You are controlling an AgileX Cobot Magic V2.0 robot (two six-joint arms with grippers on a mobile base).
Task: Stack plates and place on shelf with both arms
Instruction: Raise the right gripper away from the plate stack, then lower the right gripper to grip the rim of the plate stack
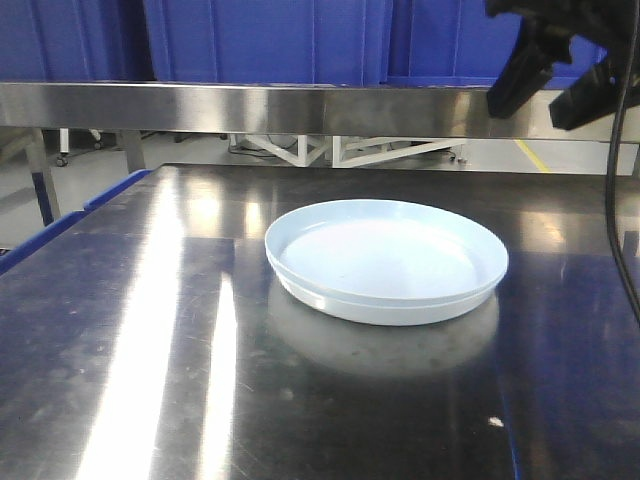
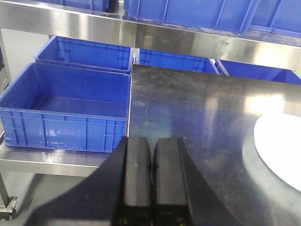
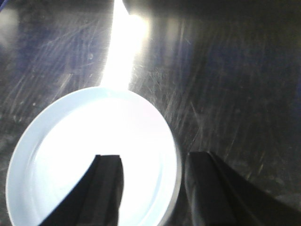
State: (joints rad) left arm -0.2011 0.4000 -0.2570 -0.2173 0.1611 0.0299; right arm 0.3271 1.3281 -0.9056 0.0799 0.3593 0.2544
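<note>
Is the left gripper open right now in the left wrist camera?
No, the left gripper is shut, its two black fingers pressed together with nothing between them.

Pale blue plate on steel table, right gripper hanging above, blue crates behind

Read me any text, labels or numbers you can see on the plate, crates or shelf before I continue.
None readable in any view. The plate is plain light blue, the blue crates show bare ribbed walls, and the steel shelf rail and table carry no markings.
</note>
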